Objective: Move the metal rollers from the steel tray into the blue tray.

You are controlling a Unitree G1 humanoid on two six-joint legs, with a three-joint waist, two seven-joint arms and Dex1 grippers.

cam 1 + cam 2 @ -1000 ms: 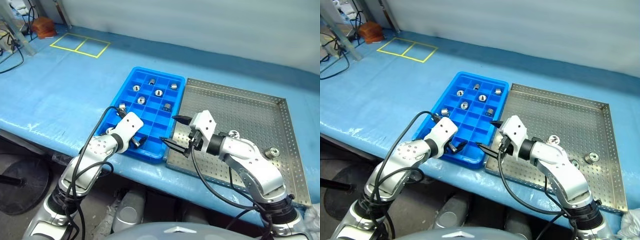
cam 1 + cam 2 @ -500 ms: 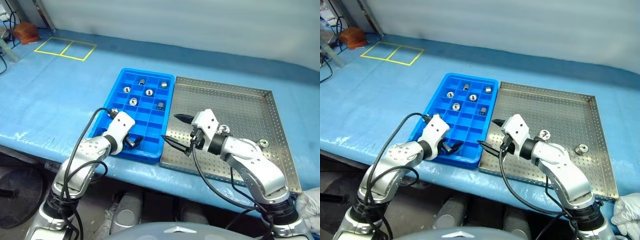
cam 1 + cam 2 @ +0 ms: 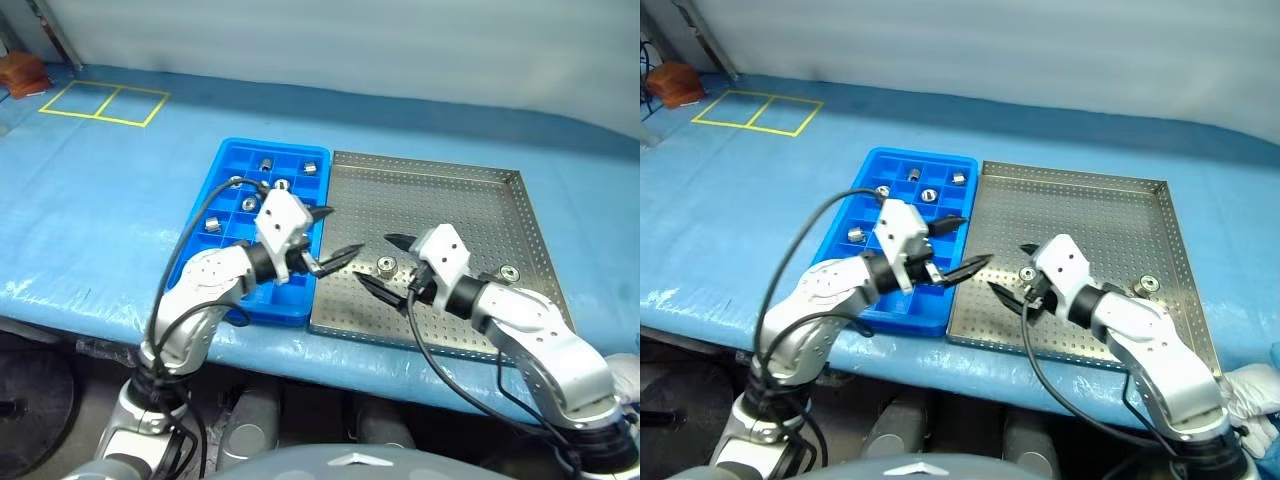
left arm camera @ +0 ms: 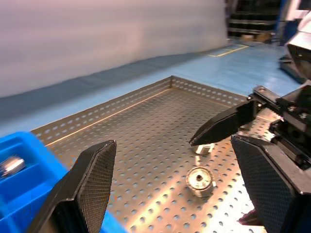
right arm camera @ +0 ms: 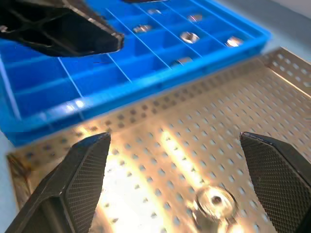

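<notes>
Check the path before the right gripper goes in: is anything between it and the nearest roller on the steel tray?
Nothing visible. The open right gripper looks straight at the roller on bare steel tray floor.

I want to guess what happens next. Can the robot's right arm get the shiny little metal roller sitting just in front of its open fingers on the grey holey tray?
Probably yes. The right gripper is open, and the small silver metal roller lies uncovered on the perforated grey steel tray between its fingers.
</notes>
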